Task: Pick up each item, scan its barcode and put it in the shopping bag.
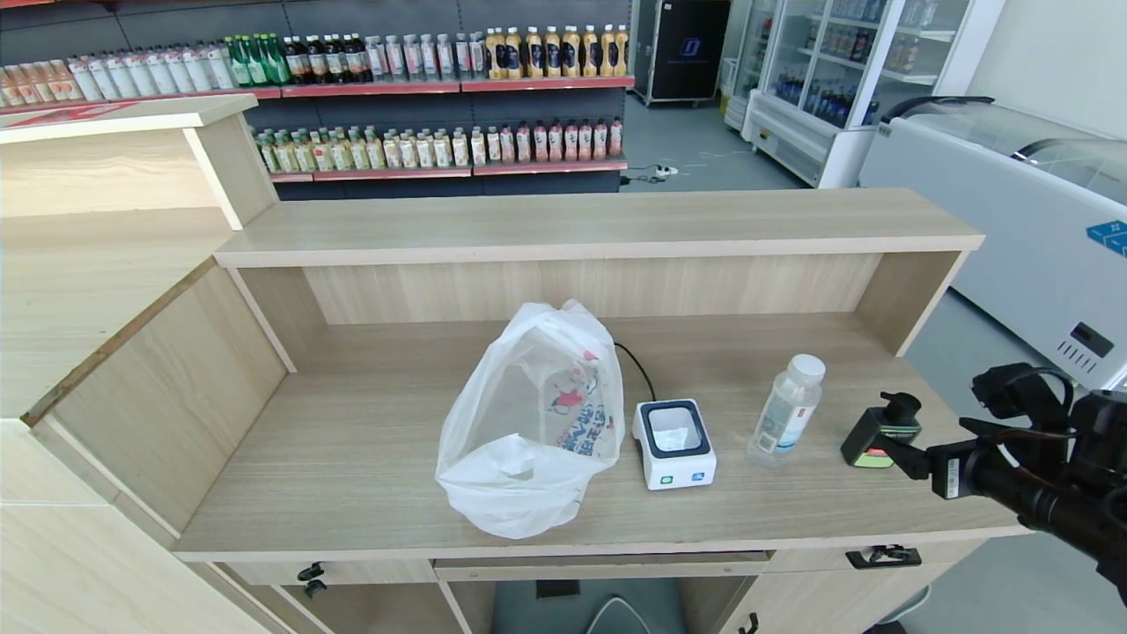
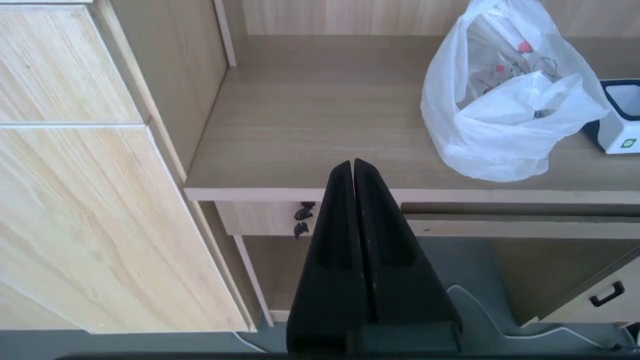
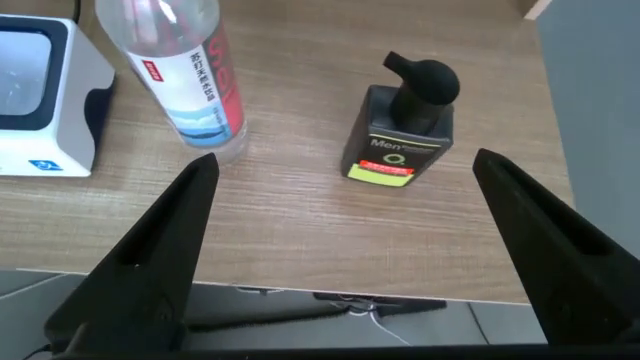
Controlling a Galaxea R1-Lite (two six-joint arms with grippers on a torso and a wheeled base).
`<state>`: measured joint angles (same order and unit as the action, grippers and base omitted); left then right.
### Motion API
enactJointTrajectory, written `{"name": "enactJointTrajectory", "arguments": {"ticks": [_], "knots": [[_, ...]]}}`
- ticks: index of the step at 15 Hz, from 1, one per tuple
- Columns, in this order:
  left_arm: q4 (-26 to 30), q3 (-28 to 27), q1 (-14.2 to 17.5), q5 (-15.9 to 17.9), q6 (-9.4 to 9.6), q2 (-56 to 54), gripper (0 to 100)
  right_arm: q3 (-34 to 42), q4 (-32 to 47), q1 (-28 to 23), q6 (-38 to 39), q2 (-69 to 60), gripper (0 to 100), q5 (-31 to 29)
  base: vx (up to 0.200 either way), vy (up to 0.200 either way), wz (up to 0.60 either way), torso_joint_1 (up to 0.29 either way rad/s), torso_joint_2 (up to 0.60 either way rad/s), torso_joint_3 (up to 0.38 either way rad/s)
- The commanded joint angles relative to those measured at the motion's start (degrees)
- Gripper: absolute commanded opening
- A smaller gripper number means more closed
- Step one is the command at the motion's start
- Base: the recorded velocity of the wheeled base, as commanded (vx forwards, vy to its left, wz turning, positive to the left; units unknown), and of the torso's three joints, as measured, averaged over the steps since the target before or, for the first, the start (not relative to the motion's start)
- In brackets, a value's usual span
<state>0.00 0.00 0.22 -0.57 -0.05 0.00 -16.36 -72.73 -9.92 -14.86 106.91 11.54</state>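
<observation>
right tool (image 3: 345, 165), seen from its own wrist: two dark fingers (image 3: 150, 250) spread wide, nothing between them, held at the front edge of the surface (image 1: 352, 458) near its right end. the gap between the fingers is lined up with the pump bottle (image 3: 400, 125) and neither finger touches it.

pump bottle: black, with a black pump head and a green and red label, upright near the right front corner of the surface.

water bottle (image 1: 786, 412): clear, white cap, blue and white label, upright, between the pump bottle and the scanner (image 1: 673, 443), apart from both.

scanner: white box with a dark frame around an upward-facing window, just right of the shopping bag (image 1: 528, 423). a dark cable (image 1: 636, 365) runs from behind it toward the back of the surface.

shopping bag: translucent white plastic with red and dark print, slumped but standing near the middle of the surface, mouth open upward. whether anything lies inside cannot be told.

left tool (image 2: 353, 170): fingers pressed together, gripping nothing, held off the front edge of the surface toward its left end, well apart from the bag.

background: shelves (image 1: 440, 150) lined with drink bottles beyond the surface, and a white chest freezer (image 1: 1012, 202) to the right.
</observation>
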Motion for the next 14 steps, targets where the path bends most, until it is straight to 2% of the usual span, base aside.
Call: {"name": "enactJointTrajectory", "arguments": {"ticks": [1,5,8,14], "knots": [[0.0,0.0,0.0,0.0,-0.04,0.0,0,-0.8,-1.5,1.5,-0.1,4.5,100,0.7,0.000,0.000,0.00,0.000,0.00,0.000],[0.0,0.0,0.0,0.0,-0.04,0.0,0,-2.4,-9.2,3.8,-0.3,10.4,100,3.1,0.000,0.000,0.00,0.000,0.00,0.000],[0.0,0.0,0.0,0.0,0.05,0.0,0,-4.5,-10.8,4.0,-3.0,14.0,100,6.1,0.000,0.000,0.00,0.000,0.00,0.000],[0.0,0.0,0.0,0.0,0.05,0.0,0,-10.2,-10.8,5.4,-4.5,18.5,100,8.2,0.000,0.000,0.00,0.000,0.00,0.000]]}}
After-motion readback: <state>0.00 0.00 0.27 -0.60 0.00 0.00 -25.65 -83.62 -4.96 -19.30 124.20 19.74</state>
